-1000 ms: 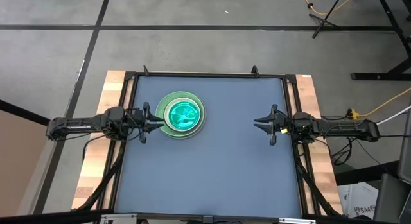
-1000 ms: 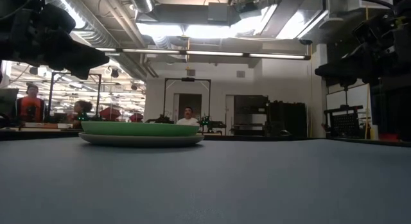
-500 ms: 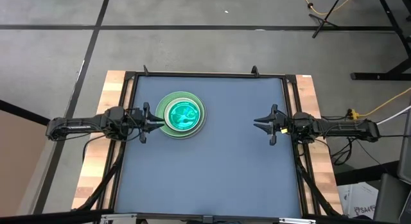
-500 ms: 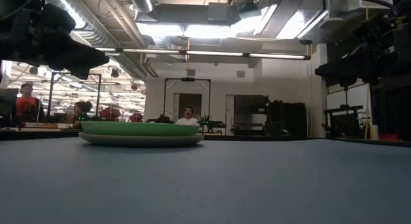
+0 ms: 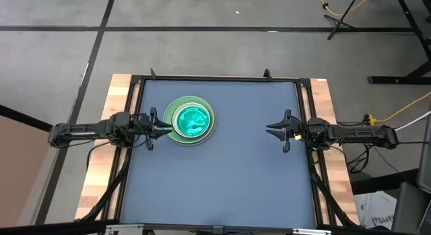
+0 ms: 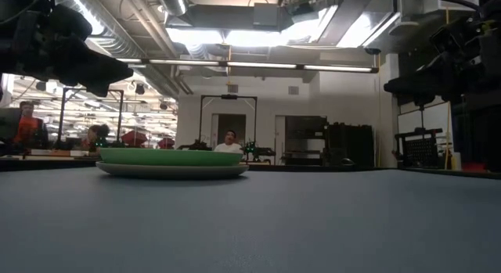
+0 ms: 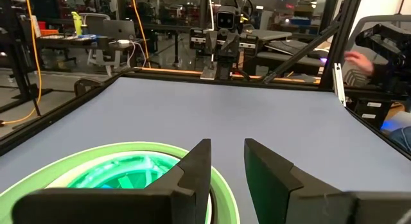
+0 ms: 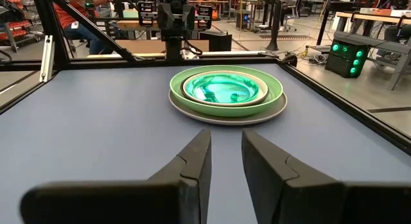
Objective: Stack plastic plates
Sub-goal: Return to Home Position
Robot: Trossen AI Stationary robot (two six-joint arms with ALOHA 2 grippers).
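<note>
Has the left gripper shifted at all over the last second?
No. In the high view the left gripper sits just off the left rim of the plate stack, exactly as it did a second ago.

Plate stack (image 5: 192, 120): you can't count the small plates nested inside it.
Left wrist view: your left tool (image 7: 226, 148) hides part of the stack.

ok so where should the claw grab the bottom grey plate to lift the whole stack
Grip the grey plate by its outer rim, which sticks out past the light green plate above it. Come in low from the left, where the left claw hangs nearest the stack. The rim lies close to the table, so one finger probably has to slip under it.
</note>
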